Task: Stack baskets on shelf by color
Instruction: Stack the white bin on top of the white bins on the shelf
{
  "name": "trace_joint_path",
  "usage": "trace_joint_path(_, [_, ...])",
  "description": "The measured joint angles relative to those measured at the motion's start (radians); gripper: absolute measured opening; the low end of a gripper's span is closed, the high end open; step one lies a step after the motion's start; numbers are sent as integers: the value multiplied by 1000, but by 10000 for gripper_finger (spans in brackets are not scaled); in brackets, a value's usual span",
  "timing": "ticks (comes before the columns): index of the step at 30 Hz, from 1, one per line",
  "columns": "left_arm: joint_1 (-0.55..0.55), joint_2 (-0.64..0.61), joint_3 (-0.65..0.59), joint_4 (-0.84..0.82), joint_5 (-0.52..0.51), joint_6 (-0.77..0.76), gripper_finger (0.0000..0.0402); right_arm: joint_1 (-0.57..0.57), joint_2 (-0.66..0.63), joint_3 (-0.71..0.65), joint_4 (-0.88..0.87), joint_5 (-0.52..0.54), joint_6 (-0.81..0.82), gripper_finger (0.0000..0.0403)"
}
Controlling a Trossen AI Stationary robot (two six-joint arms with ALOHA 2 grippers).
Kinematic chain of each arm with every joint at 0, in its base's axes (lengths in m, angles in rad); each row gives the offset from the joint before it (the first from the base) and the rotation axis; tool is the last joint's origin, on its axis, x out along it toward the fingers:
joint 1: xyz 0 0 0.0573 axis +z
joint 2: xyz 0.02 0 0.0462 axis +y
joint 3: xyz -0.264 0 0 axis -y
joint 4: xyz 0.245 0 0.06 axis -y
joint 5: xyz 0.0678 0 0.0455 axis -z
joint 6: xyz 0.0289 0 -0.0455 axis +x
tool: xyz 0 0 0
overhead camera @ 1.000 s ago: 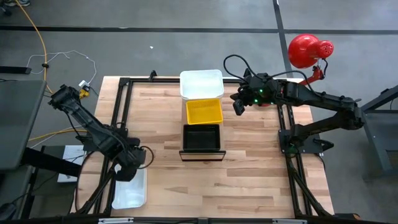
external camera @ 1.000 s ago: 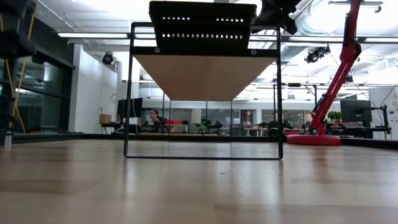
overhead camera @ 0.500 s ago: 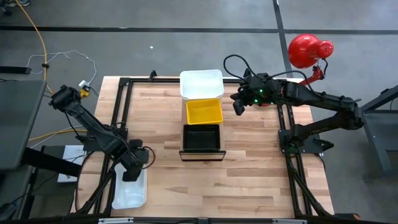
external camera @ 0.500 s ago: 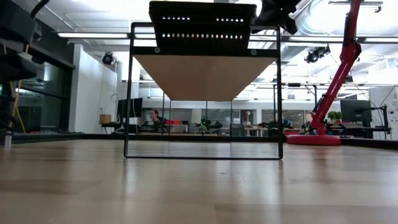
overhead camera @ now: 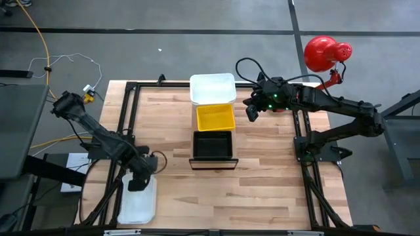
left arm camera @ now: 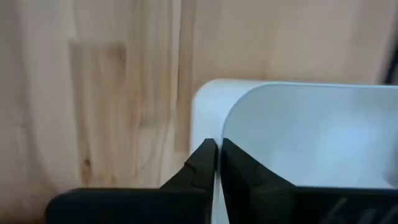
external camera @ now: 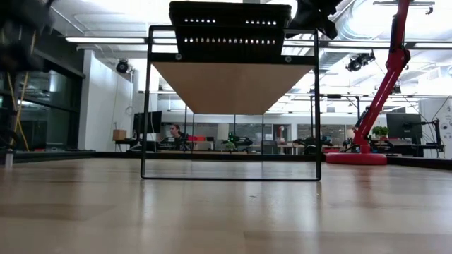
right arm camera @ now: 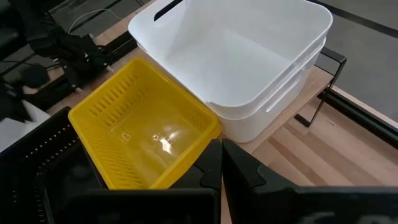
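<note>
Left wrist view: left gripper (left arm camera: 216,163) fingers pinch the rim of the white basket (left arm camera: 311,134). Right gripper (right arm camera: 221,163), fingers closed and empty, hovers beside the yellow basket (right arm camera: 143,134).

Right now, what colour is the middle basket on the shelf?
Yellow: the middle basket, clearest in the right wrist view.
</note>
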Motion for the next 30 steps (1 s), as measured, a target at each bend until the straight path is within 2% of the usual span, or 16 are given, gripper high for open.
trace_joint_path(6, [72, -115, 256, -191, -85, 7, 1, 0, 0, 0, 0, -1, -17, 0])
trace_joint_path(11, [139, -142, 443, -342, -159, -1, 0, 0, 0, 0, 0, -2, -28, 0])
trace_joint_path(14, [181, -143, 568, -347, -203, 5, 0, 0, 0, 0, 0, -2, -28, 0])
trace_joint_path(22, [335, -116, 860, -342, -450, 72, 0, 0, 0, 0, 0, -2, -35, 0])
trace_joint_path(27, [495, -63, 966, -282, -564, 154, 0, -2, 0, 0, 0, 0, -23, 0])
trace_joint_path(30, [587, -18, 984, -194, -589, 219, 0, -2, -1, 0, 12, 4, -10, 0])
